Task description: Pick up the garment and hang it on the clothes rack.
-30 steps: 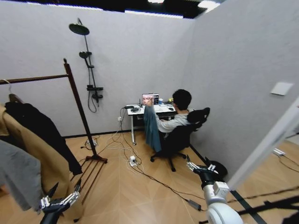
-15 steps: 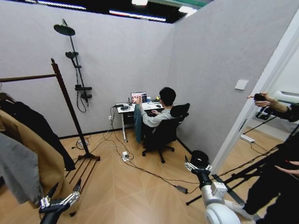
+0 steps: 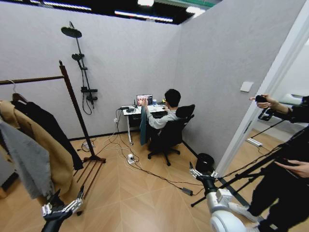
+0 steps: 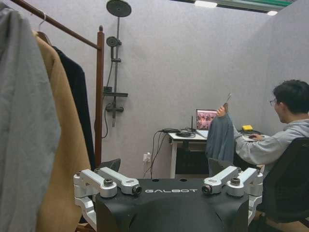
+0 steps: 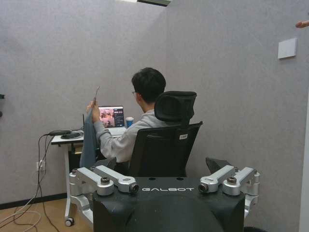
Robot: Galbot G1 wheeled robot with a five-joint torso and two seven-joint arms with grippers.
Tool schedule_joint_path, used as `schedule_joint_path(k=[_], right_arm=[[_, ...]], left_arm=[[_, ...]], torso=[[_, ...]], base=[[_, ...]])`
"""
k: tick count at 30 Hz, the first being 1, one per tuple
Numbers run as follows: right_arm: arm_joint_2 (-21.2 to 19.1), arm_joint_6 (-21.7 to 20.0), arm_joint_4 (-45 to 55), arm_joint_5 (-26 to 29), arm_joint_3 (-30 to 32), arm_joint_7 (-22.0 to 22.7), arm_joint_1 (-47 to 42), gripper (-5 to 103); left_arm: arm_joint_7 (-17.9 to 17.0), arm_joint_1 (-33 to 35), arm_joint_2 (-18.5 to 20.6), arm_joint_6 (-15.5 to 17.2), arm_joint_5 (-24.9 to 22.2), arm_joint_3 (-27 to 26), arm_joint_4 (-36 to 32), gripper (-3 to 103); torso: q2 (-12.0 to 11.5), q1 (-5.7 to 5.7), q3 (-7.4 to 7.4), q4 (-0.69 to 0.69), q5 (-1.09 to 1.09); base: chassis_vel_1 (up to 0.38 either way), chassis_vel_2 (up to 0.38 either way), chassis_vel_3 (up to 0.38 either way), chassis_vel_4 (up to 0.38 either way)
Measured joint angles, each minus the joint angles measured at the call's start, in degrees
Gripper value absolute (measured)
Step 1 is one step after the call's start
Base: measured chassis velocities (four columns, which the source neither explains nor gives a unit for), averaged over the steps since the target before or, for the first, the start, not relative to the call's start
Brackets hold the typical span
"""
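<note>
The view has swung slightly back left since a moment ago — the clothes rack [image 3: 77, 116] and black garment [image 3: 50, 130] sit further in. Both end effectors — left [image 3: 62, 209], right [image 3: 203, 173] — hang low, fingers spread, bare floor [image 3: 140, 203] between them.

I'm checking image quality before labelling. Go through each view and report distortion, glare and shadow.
Head view: wide-angle bending, the clothes rack post leans and the wall edges splay; ceiling lights glare at the top. Left wrist view: lines stay straight, even lighting, ceiling strip bright. Right wrist view: soft, even light, faint shadows.
</note>
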Motion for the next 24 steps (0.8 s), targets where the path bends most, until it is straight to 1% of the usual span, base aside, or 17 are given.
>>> schedule_joint_path(k=[5,10,14,21,24], right_arm=[[0.0,0.2,-0.6,-0.1,-0.2,-0.1,0.1,100],[0.1,0.4,-1.1,-0.1,-0.2,-0.2,0.3,100],[0.1,0.4,-1.3,-0.1,-0.4,-0.2,0.6,100],[0.1,0.4,-1.7,-0.3,-0.9,-0.2,0.7,100],[0.1,0.4,-1.7,-0.5,-1.1,-0.2,0.7,100]], left_arm=[[0.0,0.0,0.0,0.0,0.0,0.0,0.0,100],[0.0,0.0,0.0,0.0,0.0,0.0,0.0,100],[0.0,0.0,0.0,0.0,0.0,0.0,0.0,100],[0.0,0.0,0.0,0.0,0.0,0.0,0.0,100],[0.0,0.0,0.0,0.0,0.0,0.0,0.0,100]], torso=[[0.0,-0.01,0.00,0.02,0.00],[0.0,-0.02,0.00,0.00,0.00],[0.0,-0.02,0.00,0.05,-0.01],[0.0,-0.01,0.00,-0.02,0.00],[0.0,-0.01,0.00,-0.01,0.01]], base=[[0.157,-0.053,-0.040,0.170],[0.180,-0.032,-0.013,0.167],[0.170,-0.004,0.008,0.185],[0.106,-0.054,-0.088,0.087],[0.067,-0.090,-0.082,0.077]])
